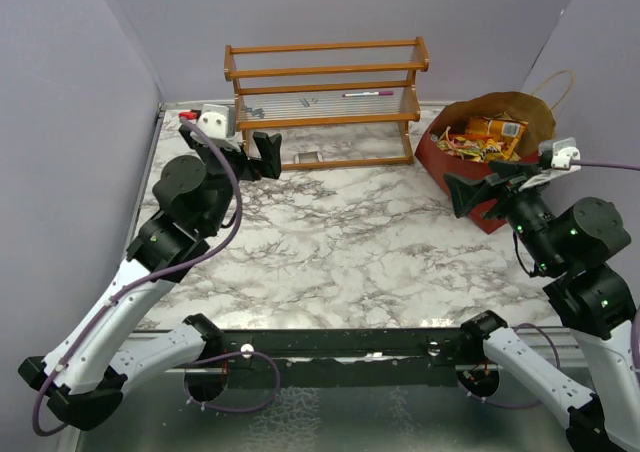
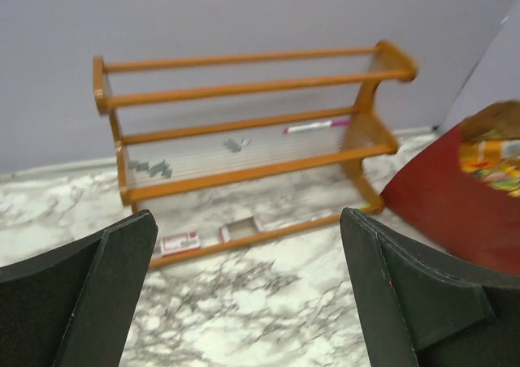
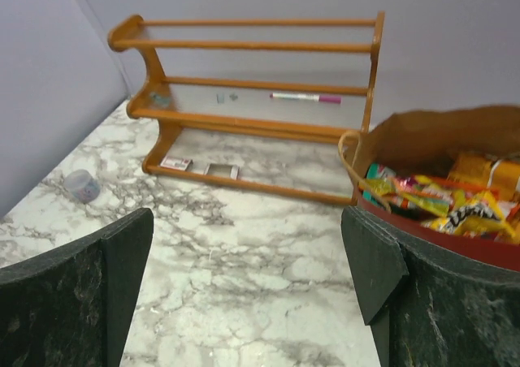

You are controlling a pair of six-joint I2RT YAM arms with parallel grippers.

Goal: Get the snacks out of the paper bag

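White arms (image 1: 125,297), purple cables (image 1: 236,187), black left gripper (image 1: 262,157), right gripper (image 1: 472,194)

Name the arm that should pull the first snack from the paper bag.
Right. The right gripper is open beside the paper bag, with the snacks in its wrist view. The left gripper is far off, by the wooden rack.

Light even, diffuse, moderately bright in all three views. Tabletop (image 1: 340,242) reads matte. Shadows soft and faint, darkest under the wooden rack (image 1: 325,97) at 12 o'clock of the top view. Left wrist view soft throughout: paper bag (image 2: 447,209) and snacks (image 2: 491,160) at 3 o'clock smeared. Both wrist views: gripper fingers (image 3: 73,302) at 7 and 5 o'clock dark, blurred, grainy. Right wrist view sharpest around mid-frame.
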